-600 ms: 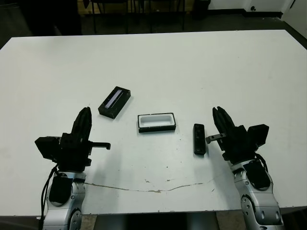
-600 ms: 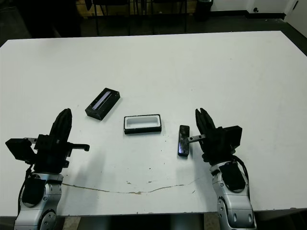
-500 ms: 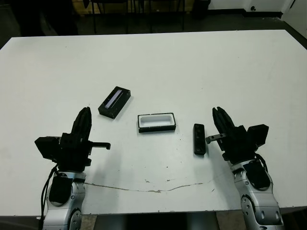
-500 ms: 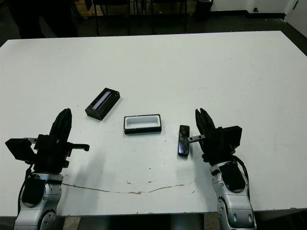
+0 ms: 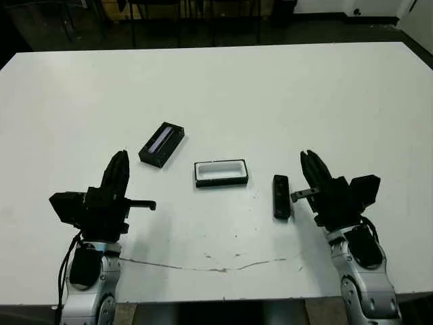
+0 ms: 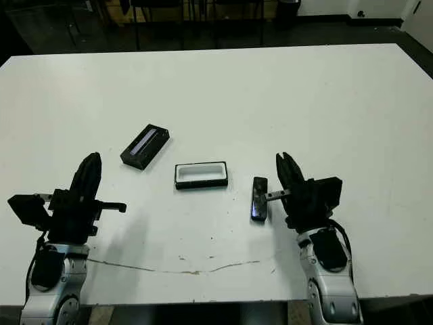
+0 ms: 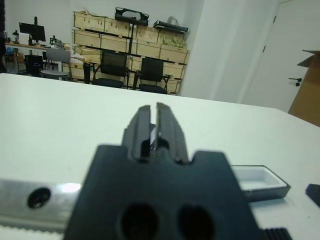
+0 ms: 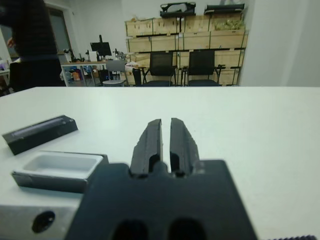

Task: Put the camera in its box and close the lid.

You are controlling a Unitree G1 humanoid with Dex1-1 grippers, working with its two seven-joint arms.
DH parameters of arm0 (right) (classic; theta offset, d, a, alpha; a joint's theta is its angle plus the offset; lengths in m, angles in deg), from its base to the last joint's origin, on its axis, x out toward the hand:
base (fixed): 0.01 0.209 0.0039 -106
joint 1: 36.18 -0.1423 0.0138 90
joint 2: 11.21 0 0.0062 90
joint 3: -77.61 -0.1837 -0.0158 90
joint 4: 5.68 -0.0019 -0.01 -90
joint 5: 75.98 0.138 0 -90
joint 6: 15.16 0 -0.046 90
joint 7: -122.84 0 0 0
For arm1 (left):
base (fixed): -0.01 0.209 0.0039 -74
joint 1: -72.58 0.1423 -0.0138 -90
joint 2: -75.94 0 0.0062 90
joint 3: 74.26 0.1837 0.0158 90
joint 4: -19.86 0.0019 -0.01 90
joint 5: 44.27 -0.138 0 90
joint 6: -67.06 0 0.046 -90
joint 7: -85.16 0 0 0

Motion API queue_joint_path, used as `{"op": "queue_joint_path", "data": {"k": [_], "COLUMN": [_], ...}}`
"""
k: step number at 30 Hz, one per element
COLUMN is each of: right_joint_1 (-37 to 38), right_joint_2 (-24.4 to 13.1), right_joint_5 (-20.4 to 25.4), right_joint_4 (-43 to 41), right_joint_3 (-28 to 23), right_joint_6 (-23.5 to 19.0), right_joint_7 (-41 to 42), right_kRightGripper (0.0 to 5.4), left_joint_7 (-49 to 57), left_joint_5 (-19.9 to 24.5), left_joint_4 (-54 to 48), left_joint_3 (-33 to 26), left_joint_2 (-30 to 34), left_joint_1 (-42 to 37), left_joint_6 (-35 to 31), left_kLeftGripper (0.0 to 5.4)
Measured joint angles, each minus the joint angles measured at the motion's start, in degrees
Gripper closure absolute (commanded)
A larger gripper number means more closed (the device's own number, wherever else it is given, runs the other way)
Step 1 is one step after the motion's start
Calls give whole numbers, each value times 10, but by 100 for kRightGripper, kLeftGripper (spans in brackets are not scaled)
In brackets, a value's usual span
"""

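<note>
The camera (image 5: 281, 196), a slim black bar, lies on the white table just left of my right gripper (image 5: 308, 162), which is shut and holds nothing. The box (image 5: 220, 172), a black tray with white lining, sits open in the middle; it also shows in the right wrist view as the box (image 8: 57, 170). The lid (image 5: 162, 143), black with a pale stripe, lies apart to the box's upper left. My left gripper (image 5: 120, 162) is shut and empty, a short way below and to the left of the lid.
A thin dark crack (image 5: 216, 265) runs across the table near its front edge. Chairs (image 8: 180, 67) and stacked wooden crates stand beyond the far edge. A person in dark clothes (image 8: 30, 45) stands off beyond the table in the right wrist view.
</note>
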Motion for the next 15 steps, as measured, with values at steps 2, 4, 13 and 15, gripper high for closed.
{"op": "queue_joint_path", "data": {"k": [2,4,13,15], "right_joint_1": [29,55,94,96], "right_joint_2": [5,11,16,17], "right_joint_5": [1,-2,-18,-32], "right_joint_4": [-57,-102,-247,-243], "right_joint_3": [11,28,103,118], "right_joint_6": [-27,-44,-146,-141], "right_joint_7": [-17,-34,-80,-84], "right_kRightGripper": [540,540,443,409], "left_joint_7": [0,0,0,0], "left_joint_5": [-4,-5,-6,-5], "left_joint_4": [2,6,18,18], "left_joint_3": [2,3,11,13], "left_joint_2": [0,0,-10,-14], "left_joint_1": [-2,-7,-14,-14], "left_joint_6": [0,1,3,3], "left_kLeftGripper": [537,537,540,540]}}
